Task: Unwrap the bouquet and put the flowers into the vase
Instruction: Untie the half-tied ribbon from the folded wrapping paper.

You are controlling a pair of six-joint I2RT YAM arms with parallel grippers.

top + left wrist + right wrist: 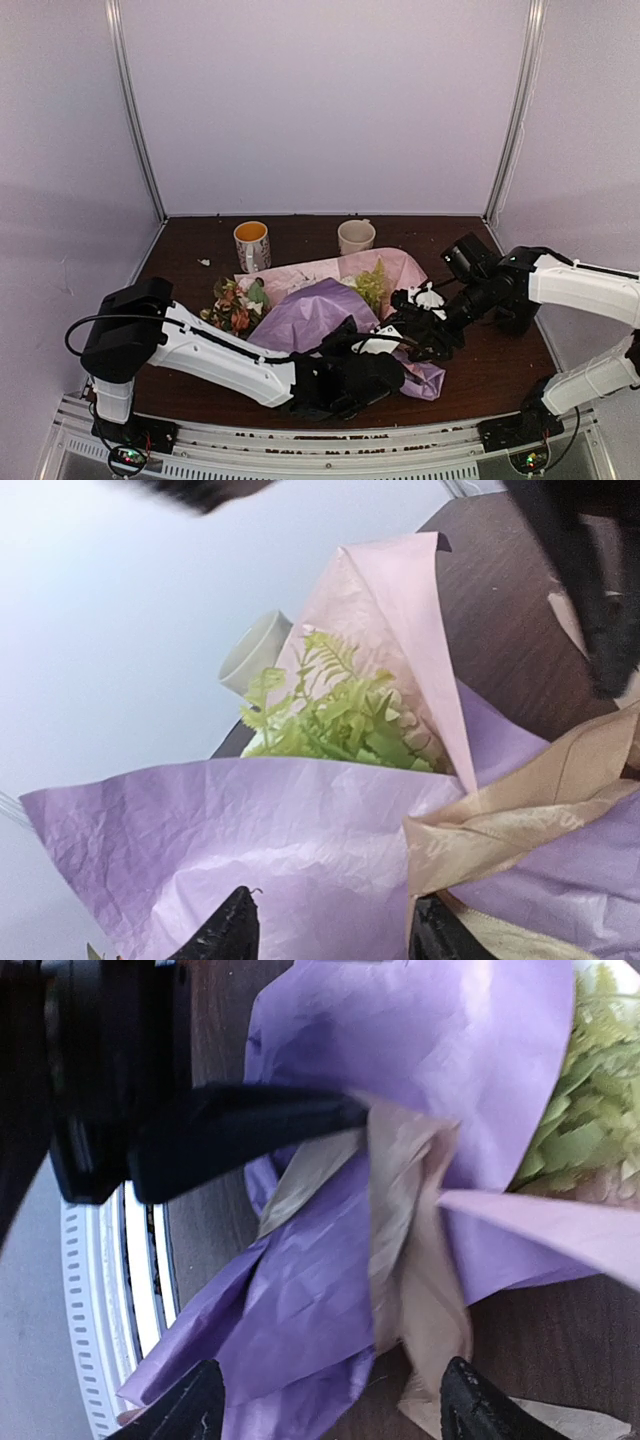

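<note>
Right tool (330,1410) jaws spread wide, empty — ribbon (410,1260) knot dead ahead between them. Left tool (335,935) half-spread astride bouquet (320,310) neck, grip unclear; stem end points near-right.

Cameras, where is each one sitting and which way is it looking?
Top external: high behind the arms, looking down at the table and bouquet; both arms show, bases at the bottom.
Left wrist: on the left arm, facing the lilac paper and ribbon; the left pincer shows at the bottom.
Right wrist: on the right arm, facing the same paper and ribbon; the right pincer shows at the bottom.
Shared: both wrist views see the ribbon.
</note>
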